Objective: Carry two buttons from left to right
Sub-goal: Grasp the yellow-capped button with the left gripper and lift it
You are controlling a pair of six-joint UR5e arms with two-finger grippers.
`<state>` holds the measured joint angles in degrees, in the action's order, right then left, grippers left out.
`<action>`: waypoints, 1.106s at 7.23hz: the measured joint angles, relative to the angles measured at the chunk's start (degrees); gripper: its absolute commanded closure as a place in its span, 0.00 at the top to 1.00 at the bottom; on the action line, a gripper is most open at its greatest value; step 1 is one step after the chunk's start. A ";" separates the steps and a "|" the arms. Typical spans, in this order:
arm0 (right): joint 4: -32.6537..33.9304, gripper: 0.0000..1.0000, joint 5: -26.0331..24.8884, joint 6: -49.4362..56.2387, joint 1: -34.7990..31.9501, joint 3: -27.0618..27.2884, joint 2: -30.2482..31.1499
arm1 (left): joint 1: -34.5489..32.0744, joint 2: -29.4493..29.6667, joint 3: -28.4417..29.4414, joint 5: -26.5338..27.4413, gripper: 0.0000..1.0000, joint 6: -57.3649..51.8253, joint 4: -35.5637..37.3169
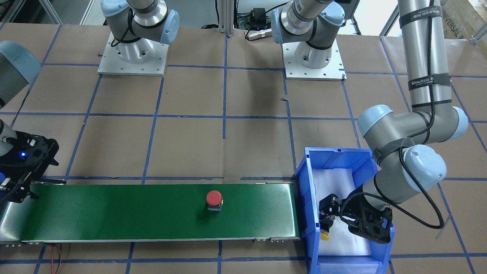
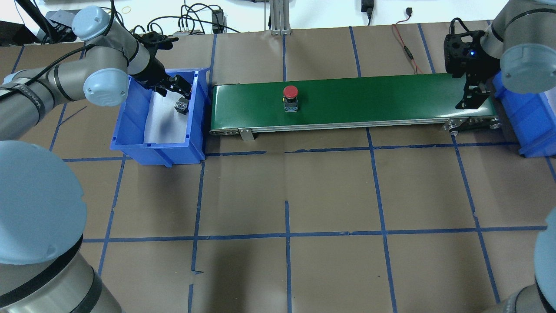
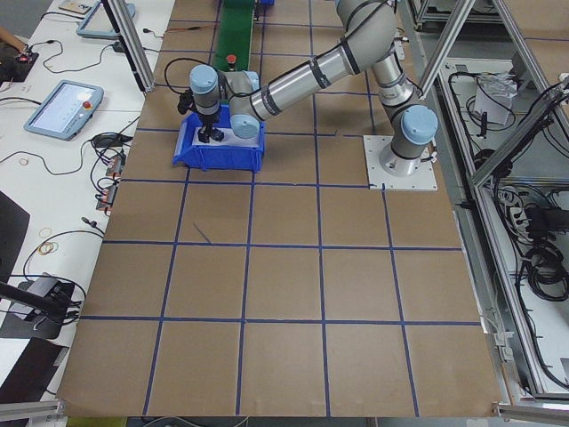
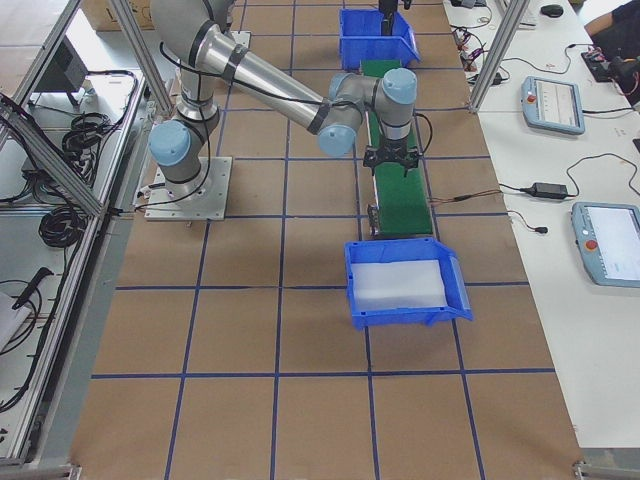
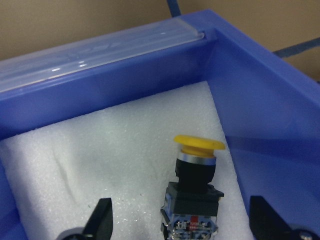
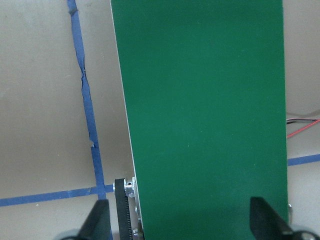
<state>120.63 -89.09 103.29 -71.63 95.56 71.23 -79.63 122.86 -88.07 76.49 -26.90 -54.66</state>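
Observation:
A yellow-capped button lies on white foam inside the left blue bin, near the wall next to the belt. My left gripper reaches into that bin and is open. In the left wrist view its fingertips stand wide on either side of the button's black body, not touching it. The red-capped button stands upright on the green conveyor belt, left of the middle. My right gripper hangs open over the belt's right end with nothing between its fingers.
A second blue bin lined with white foam sits past the belt's right end. The brown table is marked with blue tape lines. Both arm bases stand in front of the belt. Cables and pendants lie along the table's far edge.

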 measured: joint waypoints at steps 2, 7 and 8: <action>0.21 1.00 1.85 1.14 -0.08 0.03 -0.59 | 0.00 0.30 -0.30 0.02 0.94 0.01 0.07; 1.08 1.00 1.68 1.54 -3.37 -0.11 -1.54 | 0.00 1.05 -0.85 -0.67 0.82 0.03 -0.01; 1.10 1.00 1.36 1.46 -3.78 -0.14 -1.51 | 0.00 1.11 -0.98 -0.81 0.74 0.01 -0.01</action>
<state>121.73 -87.74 104.75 -75.40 95.43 69.73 -79.63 123.97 -89.05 75.68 -26.89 -54.67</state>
